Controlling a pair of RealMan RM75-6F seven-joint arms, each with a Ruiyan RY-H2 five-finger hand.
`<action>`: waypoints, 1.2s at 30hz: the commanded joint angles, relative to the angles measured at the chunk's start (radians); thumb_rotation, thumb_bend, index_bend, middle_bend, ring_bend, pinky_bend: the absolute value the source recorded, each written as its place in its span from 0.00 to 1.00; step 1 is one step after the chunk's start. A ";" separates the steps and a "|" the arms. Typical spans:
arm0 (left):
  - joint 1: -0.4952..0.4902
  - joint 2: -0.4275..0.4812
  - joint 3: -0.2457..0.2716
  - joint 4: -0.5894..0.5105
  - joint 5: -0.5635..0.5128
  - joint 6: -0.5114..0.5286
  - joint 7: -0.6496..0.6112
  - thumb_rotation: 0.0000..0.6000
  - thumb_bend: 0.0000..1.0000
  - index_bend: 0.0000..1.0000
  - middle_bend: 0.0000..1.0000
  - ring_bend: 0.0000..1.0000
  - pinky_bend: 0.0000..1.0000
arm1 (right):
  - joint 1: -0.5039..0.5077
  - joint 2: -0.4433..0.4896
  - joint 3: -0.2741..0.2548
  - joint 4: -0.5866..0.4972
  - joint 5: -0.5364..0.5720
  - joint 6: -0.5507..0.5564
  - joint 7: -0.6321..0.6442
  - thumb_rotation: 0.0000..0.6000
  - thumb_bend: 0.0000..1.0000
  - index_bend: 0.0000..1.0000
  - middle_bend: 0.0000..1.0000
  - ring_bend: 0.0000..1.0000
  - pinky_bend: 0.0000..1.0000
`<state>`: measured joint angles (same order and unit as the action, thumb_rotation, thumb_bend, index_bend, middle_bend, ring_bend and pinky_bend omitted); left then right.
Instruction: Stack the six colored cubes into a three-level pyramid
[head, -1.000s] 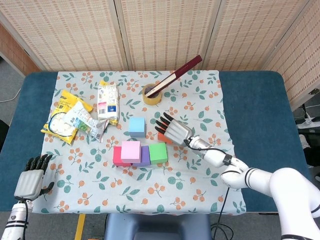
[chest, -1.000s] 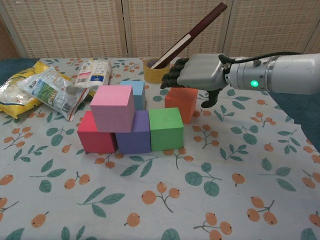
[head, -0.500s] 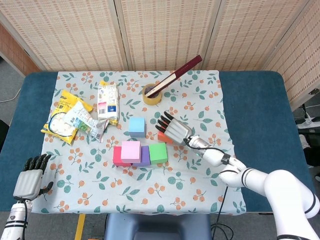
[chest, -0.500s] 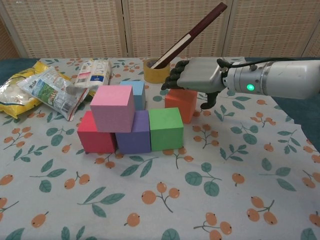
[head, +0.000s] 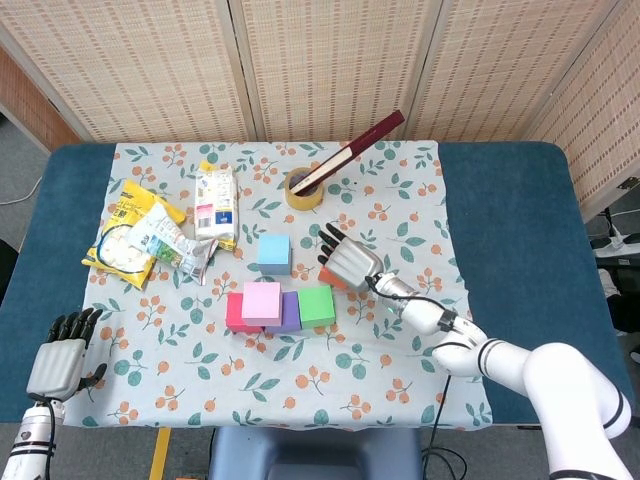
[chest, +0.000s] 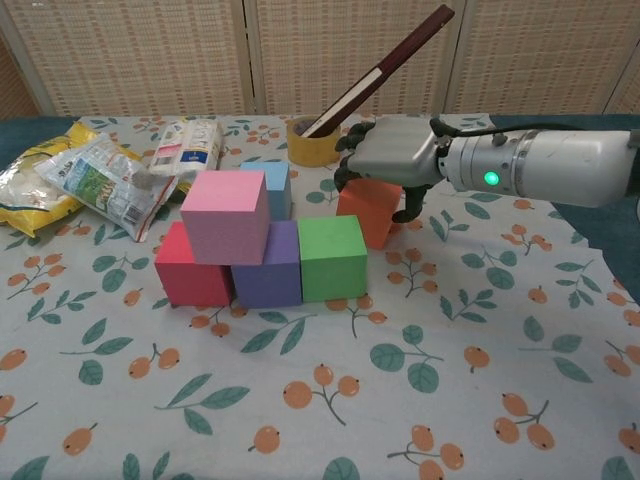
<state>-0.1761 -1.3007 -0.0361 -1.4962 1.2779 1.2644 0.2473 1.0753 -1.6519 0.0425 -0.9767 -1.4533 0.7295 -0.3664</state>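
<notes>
The right hand (chest: 392, 152) rests over the orange cube (chest: 368, 208), fingers curled down its far side; whether it truly grips is unclear. That cube sits tilted, behind and to the right of the green cube (chest: 331, 257), which ends the red (chest: 190, 270) and purple (chest: 268, 265) row; pink cube (chest: 227, 216) on top. Left hand (head: 60, 358) hangs spread.

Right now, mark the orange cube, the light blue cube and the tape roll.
orange cube (chest: 366, 212), chest view, its front face below the right hand.
light blue cube (head: 274, 250), head view, its top face.
tape roll (chest: 309, 146), chest view, its outer yellow wall.
</notes>
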 joint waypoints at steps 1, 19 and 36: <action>0.000 0.000 0.001 -0.001 0.001 0.001 0.000 1.00 0.31 0.00 0.04 0.00 0.06 | -0.006 0.002 0.001 0.001 -0.018 0.026 0.003 1.00 0.16 0.56 0.48 0.10 0.00; 0.001 0.003 0.018 -0.017 0.031 0.006 -0.002 1.00 0.31 0.00 0.04 0.00 0.05 | -0.068 0.330 0.155 -0.615 0.287 0.086 -0.249 1.00 0.17 0.69 0.58 0.16 0.00; -0.006 -0.023 0.012 0.002 0.002 -0.007 0.042 1.00 0.31 0.00 0.04 0.00 0.06 | -0.048 0.371 0.024 -0.499 -0.201 0.171 -0.009 1.00 0.18 0.63 0.58 0.16 0.00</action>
<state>-0.1813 -1.3229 -0.0236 -1.4949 1.2811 1.2574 0.2880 1.0173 -1.2756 0.1111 -1.5219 -1.5467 0.8633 -0.4504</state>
